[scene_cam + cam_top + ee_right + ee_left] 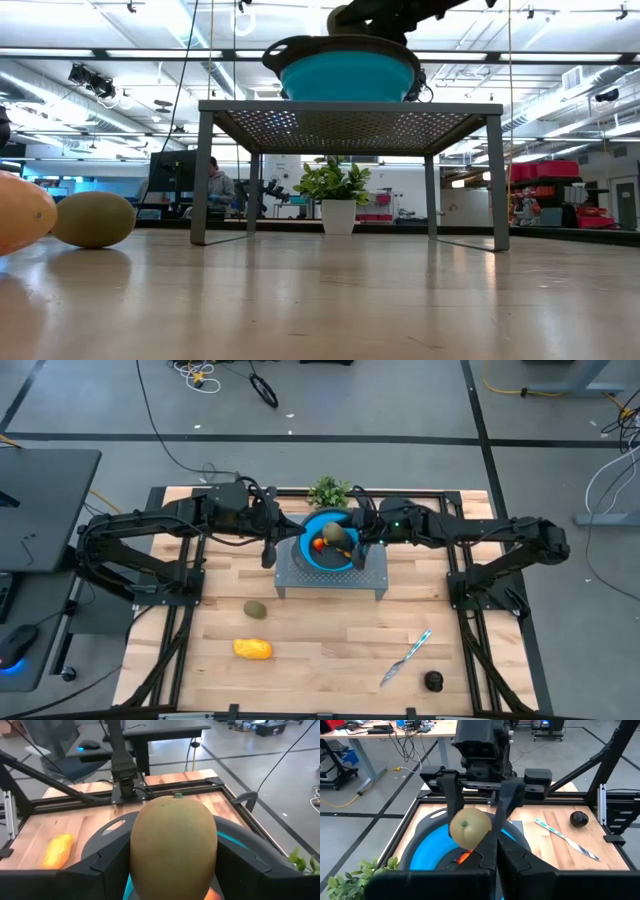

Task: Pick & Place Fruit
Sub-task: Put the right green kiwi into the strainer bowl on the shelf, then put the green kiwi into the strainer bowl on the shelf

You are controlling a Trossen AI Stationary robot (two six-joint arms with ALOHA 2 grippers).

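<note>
Right hand (pixel 475 815) holds one olive-brown oval fruit (pixel 173 845) over the blue bowl (pixel 318 555); left hand (pixel 268 553) pinched shut beside it. On the surface (pixel 330 635): one olive oval (pixel 256 609), one yellow-orange oblong (pixel 252 649), one black round (pixel 433 681).

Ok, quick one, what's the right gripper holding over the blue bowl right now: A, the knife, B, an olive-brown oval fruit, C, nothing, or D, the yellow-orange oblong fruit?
B: the right gripper is clamped on an olive-brown oval fruit above the blue bowl, while the yellow-orange oblong fruit and the knife lie on the table.
</note>
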